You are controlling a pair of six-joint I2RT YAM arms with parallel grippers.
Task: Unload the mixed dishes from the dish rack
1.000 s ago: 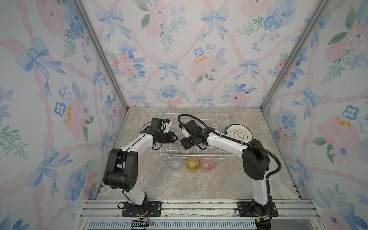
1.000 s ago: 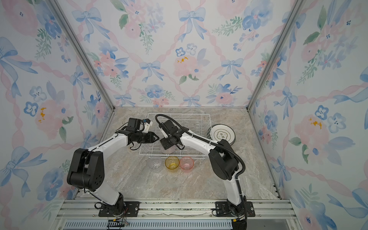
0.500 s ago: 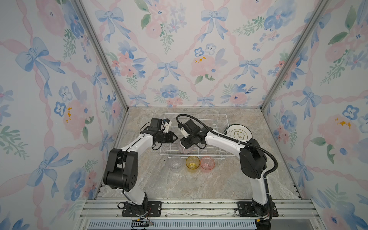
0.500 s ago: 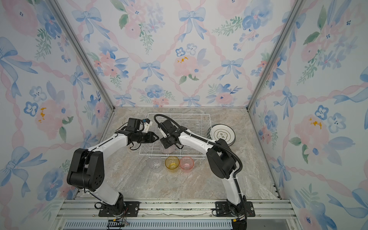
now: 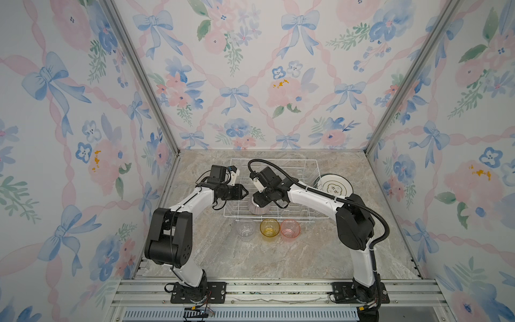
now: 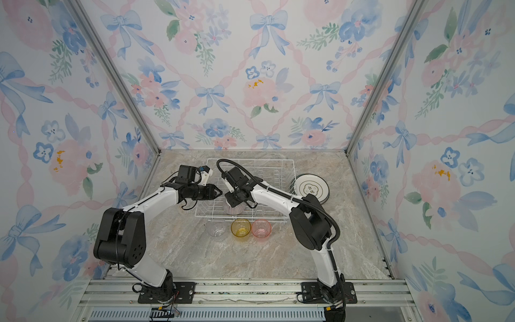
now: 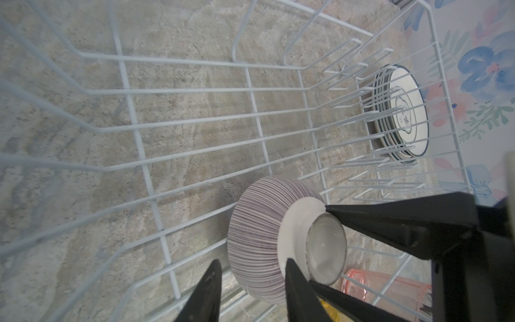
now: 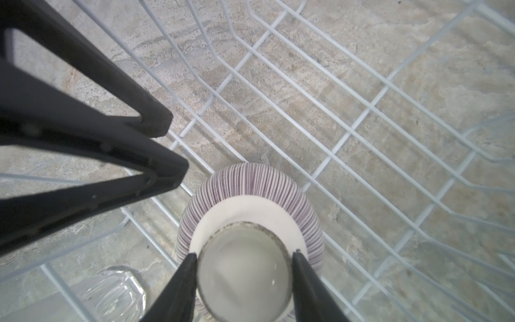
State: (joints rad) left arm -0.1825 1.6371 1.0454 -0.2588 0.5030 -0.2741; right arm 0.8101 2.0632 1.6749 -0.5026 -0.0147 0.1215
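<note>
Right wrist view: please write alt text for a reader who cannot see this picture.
The right gripper holds the foot ring of an upside-down purple-striped bowl between its two black fingertips, inside the white wire dish rack. The left gripper hangs open and empty nearby, and a clear tumbler shows outside the rack.

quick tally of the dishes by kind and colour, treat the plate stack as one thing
clear tumbler: 1
yellow tumbler: 1
pink tumbler: 1
purple-striped bowl: 1
plate stack: 1 (plates inside too close to count)
total: 5
</note>
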